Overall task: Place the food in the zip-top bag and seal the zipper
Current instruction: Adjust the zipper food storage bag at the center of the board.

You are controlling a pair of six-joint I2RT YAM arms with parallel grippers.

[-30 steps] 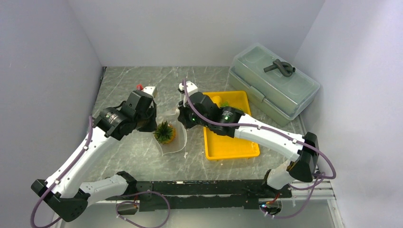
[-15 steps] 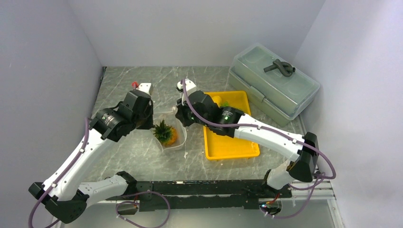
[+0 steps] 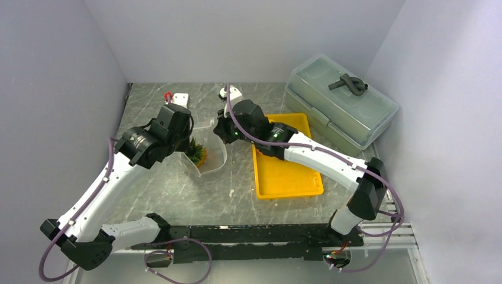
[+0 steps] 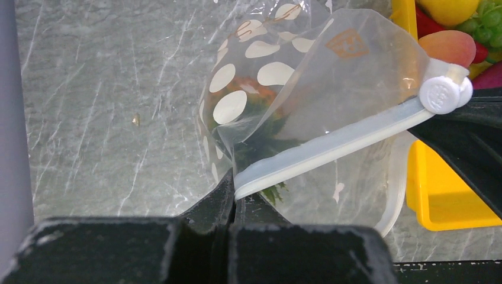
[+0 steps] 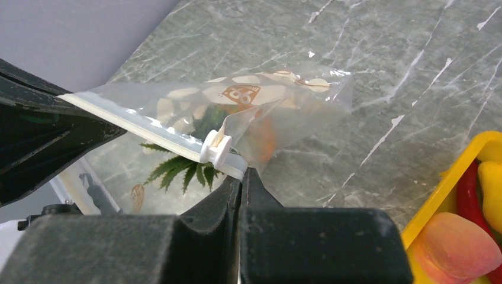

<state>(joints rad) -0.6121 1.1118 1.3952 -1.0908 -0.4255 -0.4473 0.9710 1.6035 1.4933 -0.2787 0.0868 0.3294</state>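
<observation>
Marble table (image 3: 177, 198); L tool (image 4: 232, 198) & R tool (image 5: 243, 177) each clamp zipper (image 4: 331, 145) of zip-top bag (image 4: 349, 83), pineapple (image 3: 196, 152) inside; bag seemingly hanging.

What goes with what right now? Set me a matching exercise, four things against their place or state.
Things: 1 pineapple; 2 lemon; 3 left claw; 4 lidded box.
Places or states: A in the yellow tray; B shut on the zipper; C inside the dotted bag; D closed, back right.
Pairs: 1-C; 2-A; 3-B; 4-D.
</observation>
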